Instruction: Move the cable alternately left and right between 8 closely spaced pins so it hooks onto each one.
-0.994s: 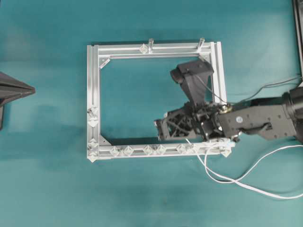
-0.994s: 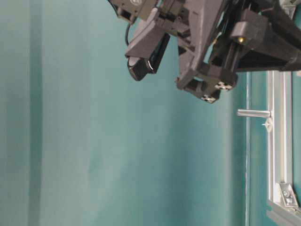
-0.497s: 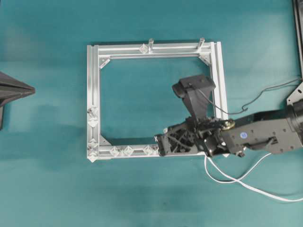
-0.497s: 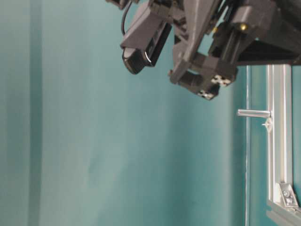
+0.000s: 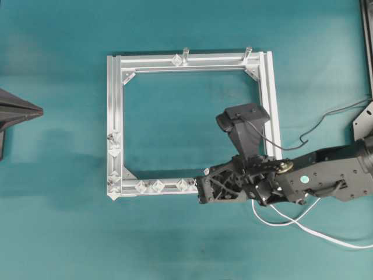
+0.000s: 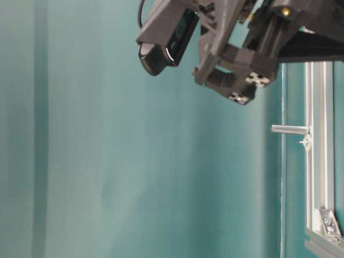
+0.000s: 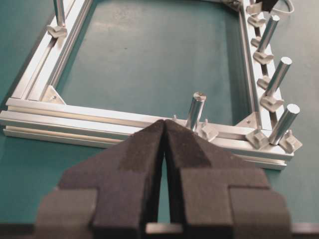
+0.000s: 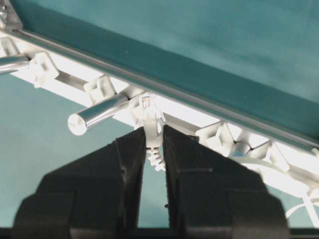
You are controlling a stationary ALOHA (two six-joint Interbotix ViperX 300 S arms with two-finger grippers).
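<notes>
"White plastic, nearest the wrist camera," says the first observer. "That is the plug end of the cable [image 8: 149, 122], pinched between the pads of the right gripper [image 8: 153, 149]. The jaws stand narrow, closed on the plug and its ribbed collar."

"Which way does it point?" asks the second.

"Its long axis runs straight out along the gripper's reach, nose towards the rail of the aluminium frame [image 8: 189, 107] and roughly square to it. The nose sits right at the pins [image 8: 105, 88], beside a grey post [image 8: 94, 115] that leans out over the rail. Whether it touches a pin cannot be told."

"Then that is the risk?"

"One of them, she judges. The plug is thin, so a nudge against a pin or the post could twist it in the pads or pull it free. The pins are close-set, so a small error could skip one or hook the wrong side."

"And farther back?"

"From overhead the cord trails from the gripper [image 5: 201, 189] to the right in loose loops on the teal cloth. That slack could catch on the frame's corner or drag under the arm."

"The other arm?"

"The left gripper [image 7: 164, 130] has its pads pressed together on nothing, facing the frame's left rail from outside it."
</notes>
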